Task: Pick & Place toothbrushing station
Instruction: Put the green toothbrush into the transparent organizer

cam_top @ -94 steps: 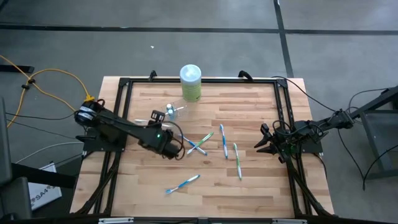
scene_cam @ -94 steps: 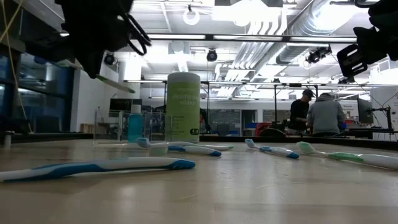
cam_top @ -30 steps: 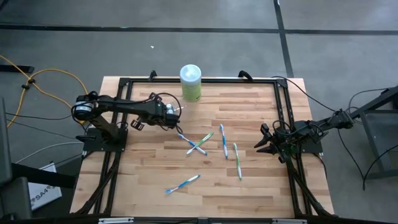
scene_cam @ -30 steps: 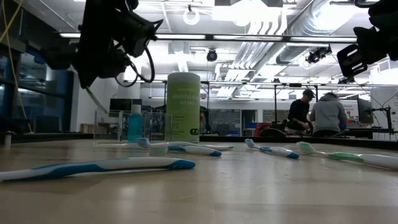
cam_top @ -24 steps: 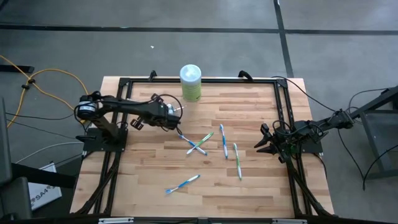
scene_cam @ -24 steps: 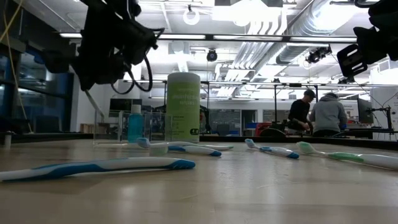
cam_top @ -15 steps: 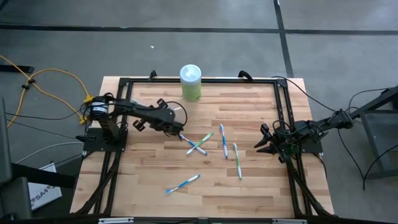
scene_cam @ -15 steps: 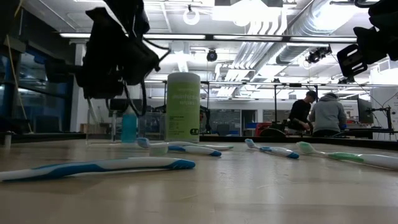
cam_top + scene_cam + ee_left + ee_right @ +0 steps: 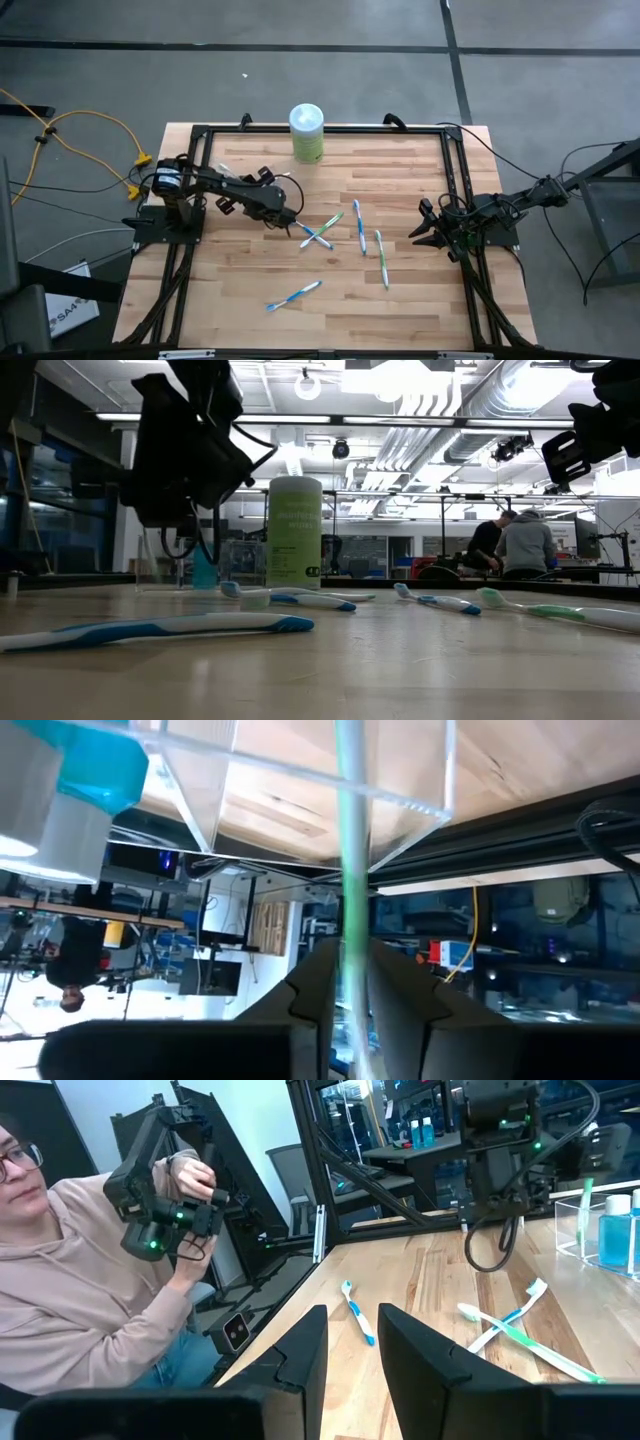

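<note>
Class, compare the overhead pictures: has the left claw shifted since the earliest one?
Yes. The left claw went up to the clear cup near the green canister and is there now.

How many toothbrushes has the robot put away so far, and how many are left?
None looks finished yet. The left pincer grips one green toothbrush right at the clear cup. Five toothbrushes lie on the table, two of them crossed, all waiting to be picked up. The right pincer waits open at the table's right edge.
</note>
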